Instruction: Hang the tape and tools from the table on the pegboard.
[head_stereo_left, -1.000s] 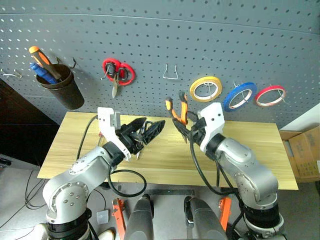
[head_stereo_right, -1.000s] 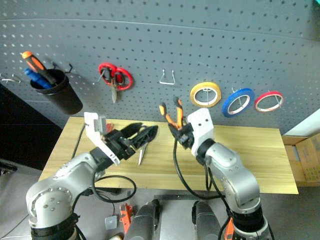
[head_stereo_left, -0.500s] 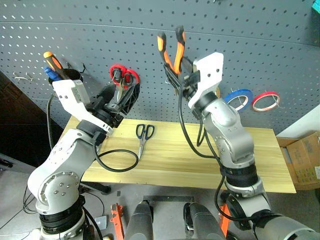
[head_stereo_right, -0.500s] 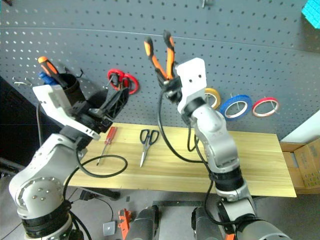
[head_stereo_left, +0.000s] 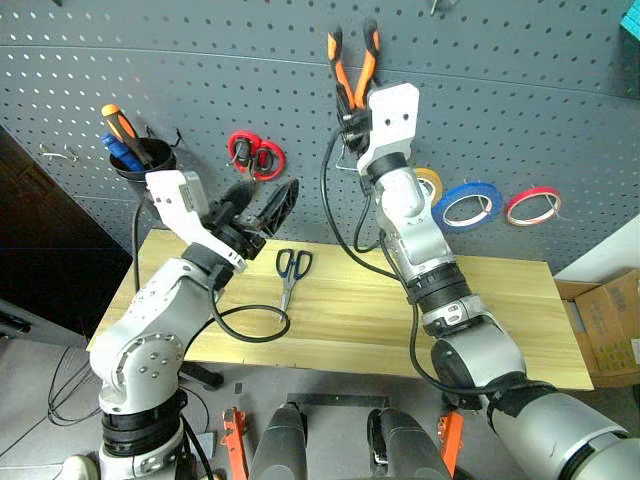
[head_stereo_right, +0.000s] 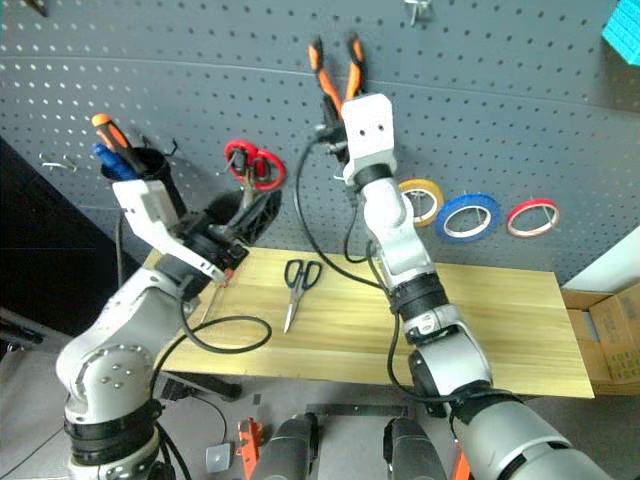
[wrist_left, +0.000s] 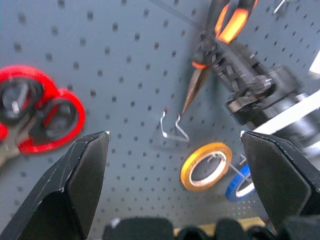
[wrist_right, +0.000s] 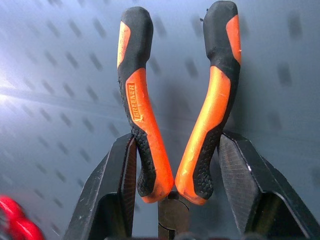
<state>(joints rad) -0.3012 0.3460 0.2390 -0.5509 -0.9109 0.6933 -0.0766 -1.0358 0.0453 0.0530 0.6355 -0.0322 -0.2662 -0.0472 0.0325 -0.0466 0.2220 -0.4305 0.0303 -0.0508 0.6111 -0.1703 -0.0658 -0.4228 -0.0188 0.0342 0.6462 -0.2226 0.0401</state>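
I hold the pliers (head_stereo_left: 352, 62) clenched in my right hand (head_stereo_left: 357, 112), upper centre; left hand (head_stereo_left: 262, 205) released; next, seat them on the hook (wrist_left: 172, 129).

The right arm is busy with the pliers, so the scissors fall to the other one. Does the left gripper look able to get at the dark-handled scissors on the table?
Probably yes. The left gripper is open and empty, and the scissors lie in the open on the table just below it, nothing on them.
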